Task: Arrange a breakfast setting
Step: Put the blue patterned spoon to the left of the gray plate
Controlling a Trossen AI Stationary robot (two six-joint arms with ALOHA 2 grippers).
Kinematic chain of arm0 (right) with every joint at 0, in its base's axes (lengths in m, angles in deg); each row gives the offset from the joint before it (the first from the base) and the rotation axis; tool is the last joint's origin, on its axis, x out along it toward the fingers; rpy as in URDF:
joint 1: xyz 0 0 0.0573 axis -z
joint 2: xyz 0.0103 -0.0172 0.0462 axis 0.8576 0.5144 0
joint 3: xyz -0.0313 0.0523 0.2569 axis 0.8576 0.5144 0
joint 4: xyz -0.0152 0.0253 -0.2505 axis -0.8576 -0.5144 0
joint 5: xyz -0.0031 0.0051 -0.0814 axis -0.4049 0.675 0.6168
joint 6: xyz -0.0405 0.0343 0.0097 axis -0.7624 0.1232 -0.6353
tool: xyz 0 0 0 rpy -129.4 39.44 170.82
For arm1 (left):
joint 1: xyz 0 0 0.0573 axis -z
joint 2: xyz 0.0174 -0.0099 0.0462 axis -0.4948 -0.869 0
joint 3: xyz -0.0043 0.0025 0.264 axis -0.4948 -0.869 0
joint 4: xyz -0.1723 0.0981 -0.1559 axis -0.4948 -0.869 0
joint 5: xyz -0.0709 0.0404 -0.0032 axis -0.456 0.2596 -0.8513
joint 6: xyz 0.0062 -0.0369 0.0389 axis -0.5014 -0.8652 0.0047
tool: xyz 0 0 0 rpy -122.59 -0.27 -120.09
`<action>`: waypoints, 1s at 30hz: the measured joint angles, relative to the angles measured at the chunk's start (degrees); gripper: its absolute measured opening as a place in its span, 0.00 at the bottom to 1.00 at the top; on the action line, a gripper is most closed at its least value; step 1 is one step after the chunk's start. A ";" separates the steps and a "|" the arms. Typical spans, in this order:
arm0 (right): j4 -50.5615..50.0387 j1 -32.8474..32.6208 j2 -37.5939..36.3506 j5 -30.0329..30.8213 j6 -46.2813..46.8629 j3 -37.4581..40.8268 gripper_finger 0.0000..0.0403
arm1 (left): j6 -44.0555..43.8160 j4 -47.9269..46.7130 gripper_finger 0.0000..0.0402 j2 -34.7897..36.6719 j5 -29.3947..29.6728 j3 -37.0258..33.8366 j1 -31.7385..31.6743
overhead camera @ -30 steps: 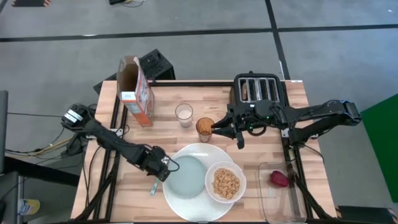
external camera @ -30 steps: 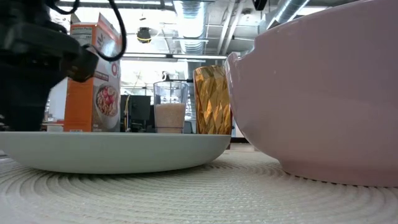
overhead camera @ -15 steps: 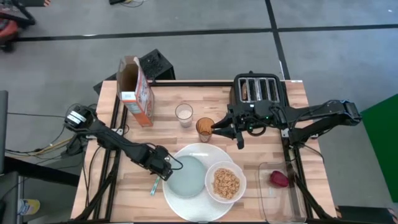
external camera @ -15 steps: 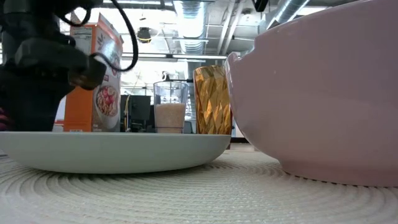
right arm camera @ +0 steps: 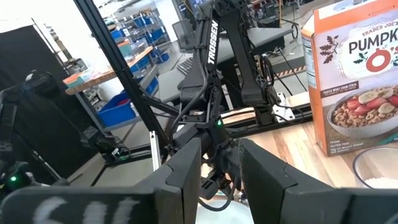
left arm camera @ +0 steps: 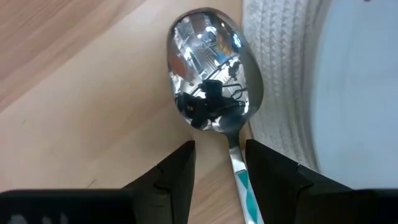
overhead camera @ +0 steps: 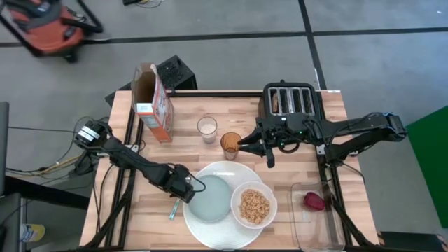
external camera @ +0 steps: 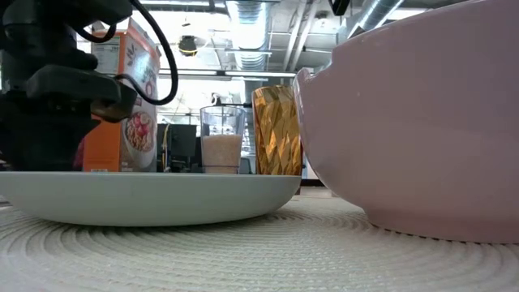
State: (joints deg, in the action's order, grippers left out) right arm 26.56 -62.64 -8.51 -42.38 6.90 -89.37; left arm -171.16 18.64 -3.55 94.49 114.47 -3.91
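Note:
A metal spoon with a teal-patterned handle lies flat on the wood, against the left rim of the large round white plate, whose surface looks woven. My left gripper points down over it, open, with one finger on each side of the handle just behind the spoon's bowl. The pale grey-blue plate and the white bowl of tan cereal rest on the large plate. My right gripper hangs level and open in front of the toaster, holding nothing.
At the back stand a cereal box, a glass of milk, an amber glass and a toaster with a brown slice in a slot. A dark red fruit lies in a clear tray at the near right.
An orange wheeled machine has rolled into view on the floor beyond the table's far left corner.

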 joint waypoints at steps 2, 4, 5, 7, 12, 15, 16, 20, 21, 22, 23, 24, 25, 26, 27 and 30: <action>-0.11 0.00 0.00 0.00 0.00 0.00 0.33 | -2.35 -0.30 0.34 0.00 0.56 0.00 0.70; -0.42 0.00 0.00 0.00 0.00 0.00 0.33 | -4.66 -0.41 0.34 0.00 1.29 -0.01 1.29; -0.62 0.00 0.00 0.00 0.00 0.00 0.33 | -5.83 -0.41 0.34 0.00 1.66 -0.02 1.50; -1.13 0.00 0.00 0.00 -0.01 0.00 0.33 | -8.14 -0.39 0.34 0.00 2.41 -0.02 1.98; -1.90 0.00 0.00 0.00 -0.02 0.00 0.33 | -12.55 -0.56 0.34 -0.02 4.08 -0.07 2.69; -2.46 0.00 0.00 0.00 -0.02 0.00 0.33 | -13.87 -0.77 0.34 -0.02 4.85 -0.09 2.98; -2.69 0.00 0.00 0.00 -0.03 0.00 0.33 | -14.26 -1.00 0.34 -0.02 4.94 -0.09 3.07; -3.39 0.00 0.00 0.00 -0.04 0.00 0.33 | -15.81 -2.19 0.34 -0.02 4.98 -0.09 3.28; -3.61 0.00 0.00 0.00 -0.04 0.00 0.33 | -16.23 -2.71 0.34 -0.02 4.98 -0.09 3.38; -3.79 0.00 0.00 0.00 -0.04 0.00 0.33 | -16.69 -3.12 0.34 -0.02 5.02 -0.09 3.42; -3.97 0.00 0.00 0.00 -0.04 0.00 0.33 | -17.19 -3.37 0.34 -0.02 5.09 -0.09 3.46; -4.06 0.00 0.00 0.00 -0.04 0.00 0.33 | -17.63 -3.56 0.34 -0.02 5.17 -0.09 3.46; -4.06 0.00 0.00 0.00 -0.04 0.00 0.33 | -18.07 -3.74 0.34 -0.02 5.27 -0.09 3.52; -4.07 0.00 0.00 0.00 -0.03 0.00 0.33 | -18.67 -3.84 0.34 -0.02 5.41 -0.09 3.59; -4.05 0.00 0.00 0.00 -0.02 0.00 0.33 | -19.49 -3.86 0.34 -0.02 5.75 -0.09 3.73; -4.09 0.00 0.00 0.00 -0.02 0.00 0.33 | -22.10 -3.97 0.34 -0.04 6.85 -0.12 4.37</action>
State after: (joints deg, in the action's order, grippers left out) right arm 22.47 -62.64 -8.51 -42.38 6.88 -89.37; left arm -193.26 14.67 -3.59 101.34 114.35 0.46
